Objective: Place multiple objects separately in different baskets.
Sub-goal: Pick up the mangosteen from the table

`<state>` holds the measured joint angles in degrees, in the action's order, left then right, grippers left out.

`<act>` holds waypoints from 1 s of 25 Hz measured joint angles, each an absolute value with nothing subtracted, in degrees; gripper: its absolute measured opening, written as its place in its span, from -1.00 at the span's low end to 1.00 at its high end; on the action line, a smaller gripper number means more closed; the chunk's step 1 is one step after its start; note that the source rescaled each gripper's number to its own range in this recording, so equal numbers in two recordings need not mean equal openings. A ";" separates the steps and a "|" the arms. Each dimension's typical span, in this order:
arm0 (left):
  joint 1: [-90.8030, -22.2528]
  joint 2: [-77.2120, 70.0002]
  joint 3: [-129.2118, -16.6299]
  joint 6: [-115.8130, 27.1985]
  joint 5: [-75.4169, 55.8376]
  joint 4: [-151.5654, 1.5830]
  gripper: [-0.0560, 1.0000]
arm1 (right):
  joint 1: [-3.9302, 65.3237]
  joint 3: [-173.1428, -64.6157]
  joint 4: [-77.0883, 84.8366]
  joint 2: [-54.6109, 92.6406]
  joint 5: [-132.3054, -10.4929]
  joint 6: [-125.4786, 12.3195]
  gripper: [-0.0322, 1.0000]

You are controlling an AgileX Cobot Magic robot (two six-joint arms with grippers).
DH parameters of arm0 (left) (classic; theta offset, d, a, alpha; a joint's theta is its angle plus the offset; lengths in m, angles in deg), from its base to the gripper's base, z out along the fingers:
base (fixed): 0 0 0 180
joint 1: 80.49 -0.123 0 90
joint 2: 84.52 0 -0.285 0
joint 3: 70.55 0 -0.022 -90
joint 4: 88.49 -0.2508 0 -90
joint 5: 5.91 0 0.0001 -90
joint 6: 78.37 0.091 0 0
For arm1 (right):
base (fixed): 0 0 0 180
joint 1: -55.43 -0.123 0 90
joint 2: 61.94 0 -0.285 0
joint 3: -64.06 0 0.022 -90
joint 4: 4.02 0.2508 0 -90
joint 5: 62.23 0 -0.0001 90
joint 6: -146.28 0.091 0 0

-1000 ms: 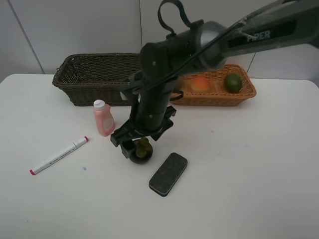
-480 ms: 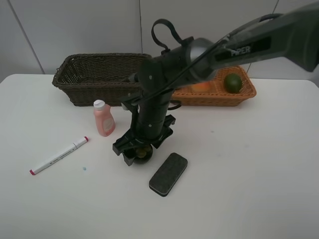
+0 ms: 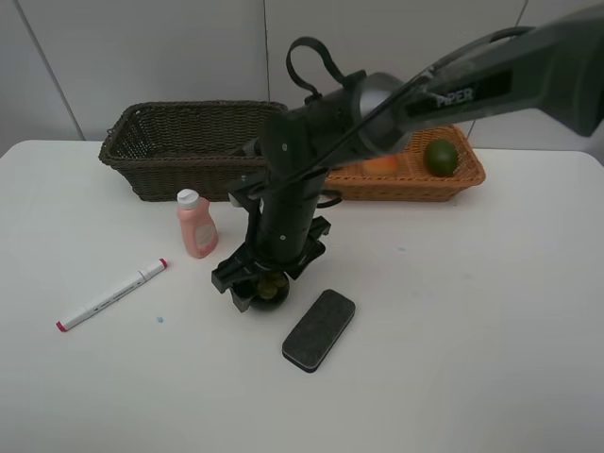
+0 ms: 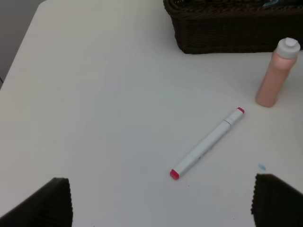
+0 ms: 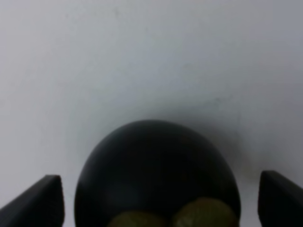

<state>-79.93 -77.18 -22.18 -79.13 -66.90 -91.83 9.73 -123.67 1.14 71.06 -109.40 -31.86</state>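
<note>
Mangosteen (image 3: 273,289) at frame centre now sits between the spread jaws of the right gripper (image 3: 256,289), which came lower than a second ago; marker (image 3: 111,294) and eraser (image 3: 319,329) stayed in place.

I see the mangosteen (image 5: 156,165) on the white desk (image 5: 142,56), between the wide-spread fingers (image 5: 42,201) of my right gripper (image 5: 161,198), a gap either side.
</note>
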 joint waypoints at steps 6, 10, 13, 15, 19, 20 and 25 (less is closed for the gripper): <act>-79.93 -77.18 -22.18 -79.13 -66.90 -91.83 1.00 | 9.73 -123.67 1.53 71.06 -109.28 -31.86 0.56; -79.93 -77.18 -22.18 -79.13 -66.90 -91.83 1.00 | 9.73 -123.67 2.17 71.06 -109.23 -31.86 0.20; -79.93 -77.18 -22.18 -79.13 -66.90 -91.83 1.00 | 9.73 -123.67 2.22 71.06 -109.23 -31.86 0.20; -79.93 -77.18 -22.18 -79.13 -66.90 -91.83 1.00 | 9.73 -123.67 2.22 71.06 -109.14 -31.86 0.20; -79.93 -77.18 -22.18 -79.13 -66.90 -91.83 1.00 | 9.73 -123.67 2.22 71.06 -108.57 -31.86 0.20; -79.93 -77.18 -22.18 -79.13 -66.90 -91.83 1.00 | 9.73 -123.67 2.22 71.06 -108.42 -31.86 0.20; -79.93 -77.18 -22.18 -79.13 -66.90 -91.83 1.00 | 9.73 -123.67 2.14 69.90 -109.16 -31.86 0.20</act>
<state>-79.93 -77.18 -22.18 -79.13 -66.90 -91.83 9.73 -123.67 2.14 69.90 -109.16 -31.86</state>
